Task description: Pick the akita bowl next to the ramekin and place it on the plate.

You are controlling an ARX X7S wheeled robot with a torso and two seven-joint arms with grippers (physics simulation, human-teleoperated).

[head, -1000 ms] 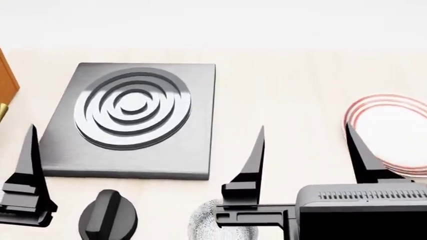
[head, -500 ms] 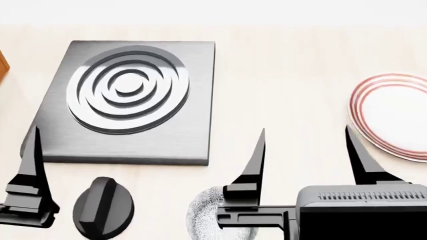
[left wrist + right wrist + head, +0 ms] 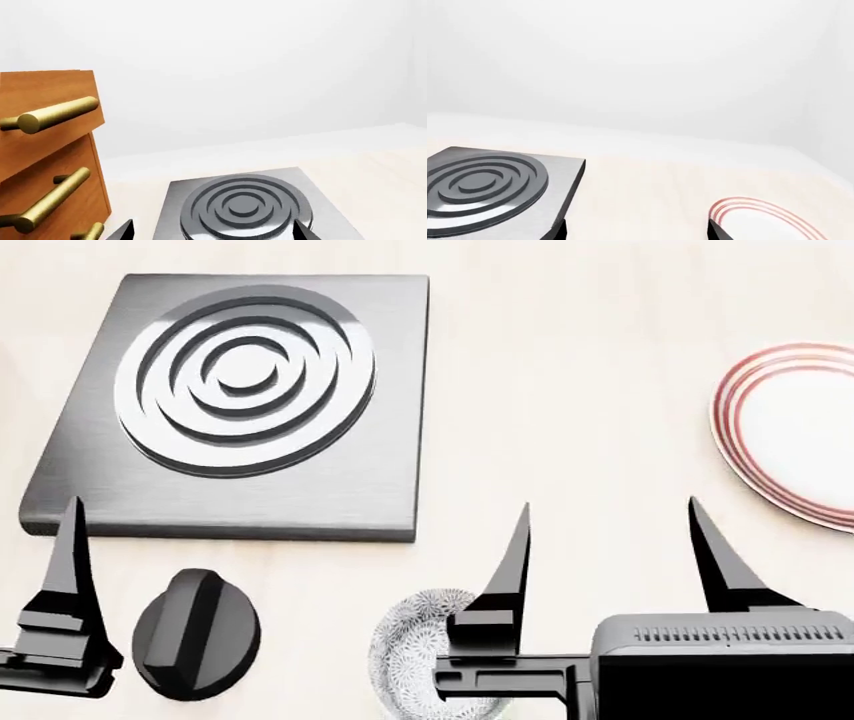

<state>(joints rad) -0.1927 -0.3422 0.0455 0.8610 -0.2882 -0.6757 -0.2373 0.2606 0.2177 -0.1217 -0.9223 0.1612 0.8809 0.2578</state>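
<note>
Pale wood countertop (image 3: 587,440) filled the head view, with a blank white wall behind it in both wrist views. Your right gripper (image 3: 607,550) hung low over the near edge, its two black fingers spread wide apart and nothing between them. A patterned akita bowl (image 3: 407,655) sat at the near edge, partly hidden behind the inner finger of that gripper; no ramekin showed, so I could not tell whether this was the bowl the task meant. The plate (image 3: 787,430) with red rings lay at the right edge, well apart from the bowl. Of your left gripper (image 3: 60,610) only one finger showed in the head view, so I could not tell its state. A grey burner slab (image 3: 240,400) occupied the far left, a black knob (image 3: 198,635) near it. The left wrist view showed a wooden drawer unit (image 3: 47,155) with brass handles.
</note>
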